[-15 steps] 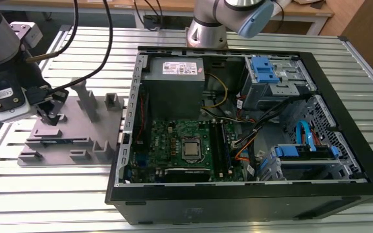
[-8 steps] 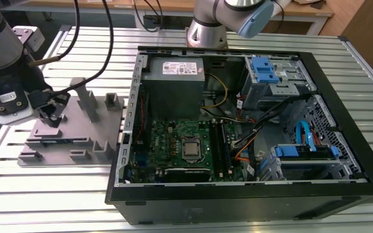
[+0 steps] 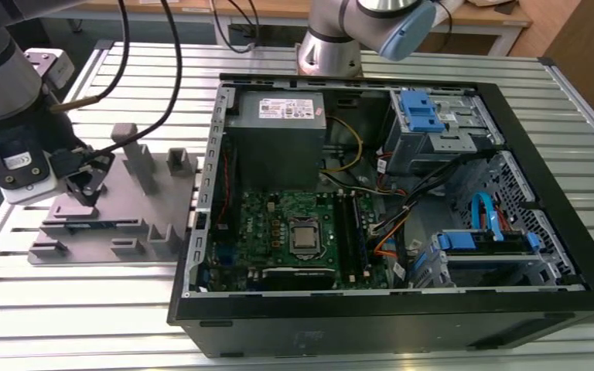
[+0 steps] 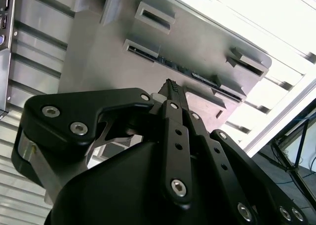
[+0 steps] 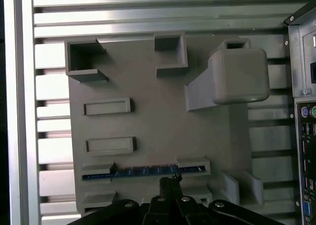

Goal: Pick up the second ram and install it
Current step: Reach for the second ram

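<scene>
Gripper (image 5: 170,180) at the middle of the second ram (image 5: 143,171)
The stick stands on edge in a slot of the grey holder block (image 5: 158,131); the fingertips look drawn together just beside it, gripping nothing, and contact cannot be judged

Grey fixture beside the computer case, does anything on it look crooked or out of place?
Nothing stands out. The ram stick sits on edge, straight in its slot on the grey fixture, with the end effector close to its middle.
</scene>
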Robot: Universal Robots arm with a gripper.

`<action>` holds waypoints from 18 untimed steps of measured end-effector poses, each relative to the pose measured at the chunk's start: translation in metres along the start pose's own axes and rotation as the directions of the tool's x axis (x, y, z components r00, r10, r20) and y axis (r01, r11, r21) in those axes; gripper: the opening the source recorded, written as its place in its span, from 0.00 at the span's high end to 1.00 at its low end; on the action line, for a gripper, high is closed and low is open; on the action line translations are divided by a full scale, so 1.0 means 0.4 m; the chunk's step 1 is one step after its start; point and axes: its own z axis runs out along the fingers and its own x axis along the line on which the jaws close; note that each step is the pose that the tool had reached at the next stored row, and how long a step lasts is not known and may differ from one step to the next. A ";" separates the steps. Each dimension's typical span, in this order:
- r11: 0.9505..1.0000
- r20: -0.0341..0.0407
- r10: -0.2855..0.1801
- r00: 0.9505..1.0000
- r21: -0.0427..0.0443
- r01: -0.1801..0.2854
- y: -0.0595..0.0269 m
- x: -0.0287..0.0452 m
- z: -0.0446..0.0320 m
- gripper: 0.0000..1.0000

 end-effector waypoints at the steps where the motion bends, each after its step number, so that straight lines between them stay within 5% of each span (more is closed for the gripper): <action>1: 1.000 0.000 0.000 1.000 0.000 0.000 0.000 0.000 0.003 0.89; 18: 1.000 0.000 0.000 1.000 0.001 0.000 -0.002 0.001 0.056 0.89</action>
